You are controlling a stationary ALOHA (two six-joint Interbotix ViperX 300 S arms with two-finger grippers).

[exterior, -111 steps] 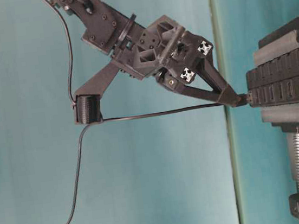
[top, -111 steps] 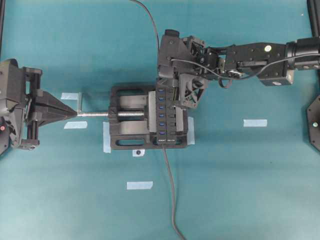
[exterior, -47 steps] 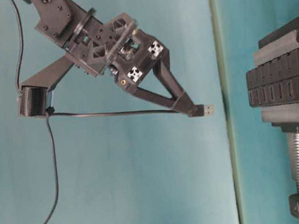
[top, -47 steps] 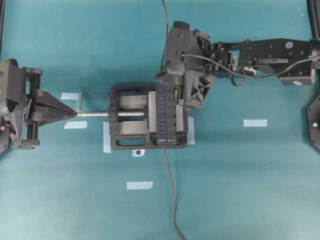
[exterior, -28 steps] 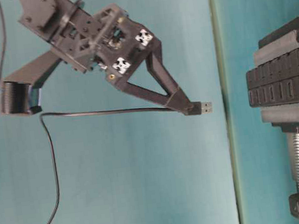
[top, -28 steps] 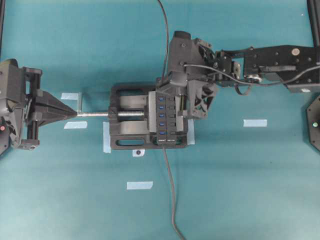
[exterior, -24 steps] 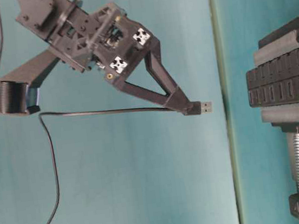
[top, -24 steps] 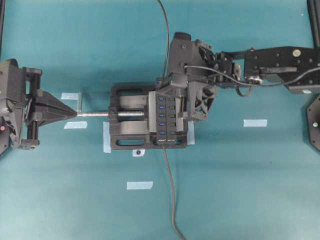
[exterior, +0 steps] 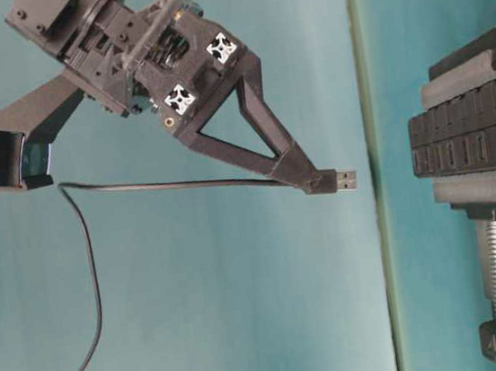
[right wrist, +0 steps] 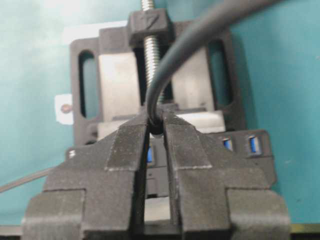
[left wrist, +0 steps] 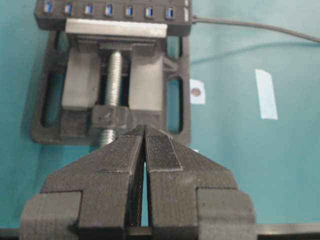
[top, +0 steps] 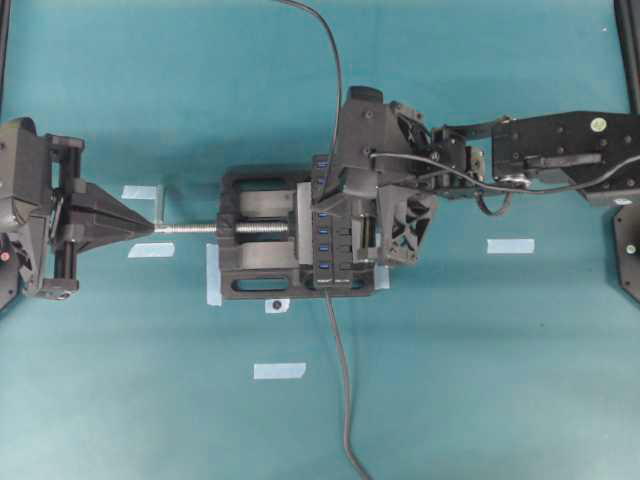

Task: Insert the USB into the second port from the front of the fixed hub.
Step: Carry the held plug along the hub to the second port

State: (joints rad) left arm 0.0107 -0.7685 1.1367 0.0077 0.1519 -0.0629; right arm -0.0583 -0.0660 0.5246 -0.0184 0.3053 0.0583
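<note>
My right gripper [exterior: 306, 176] pinches one USB [exterior: 338, 180], clear of the fixed hub [exterior: 470, 136]; left gripper [left wrist: 145, 145] closed, empty, facing one vise [left wrist: 112, 85].

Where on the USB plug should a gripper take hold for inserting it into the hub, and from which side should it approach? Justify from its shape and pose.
Grip the black moulded body of the USB behind the bare metal tip, from the cable side, as the right gripper does now. That leaves the tip projecting freely toward the fixed hub, and the cable trails away behind.
</note>
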